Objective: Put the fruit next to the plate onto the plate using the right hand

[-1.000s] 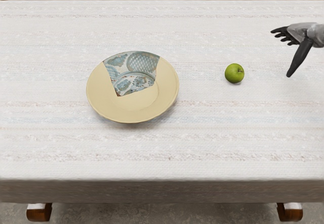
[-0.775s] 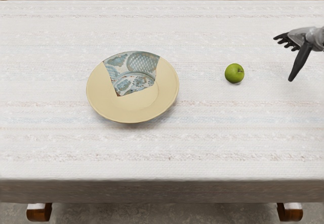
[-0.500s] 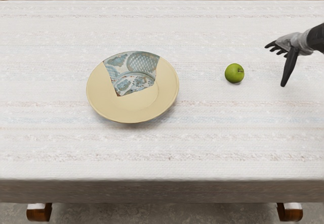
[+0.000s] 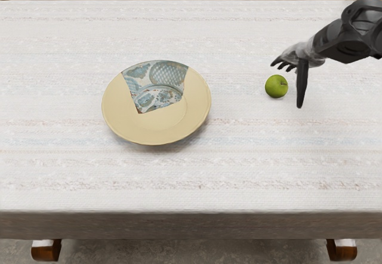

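Green apple (image 4: 276,86) probably handling firm, light, smooth-skinned, prone to rolling; wrapping fingers around its sides from above seeming best. Looking small, round, glossy. Sitting right of centre on tablecloth (image 4: 250,162), well apart from plate (image 4: 128,129) at centre-left. Right hand (image 4: 296,66) hovering just right of apple, fingers spread, grasping nothing.
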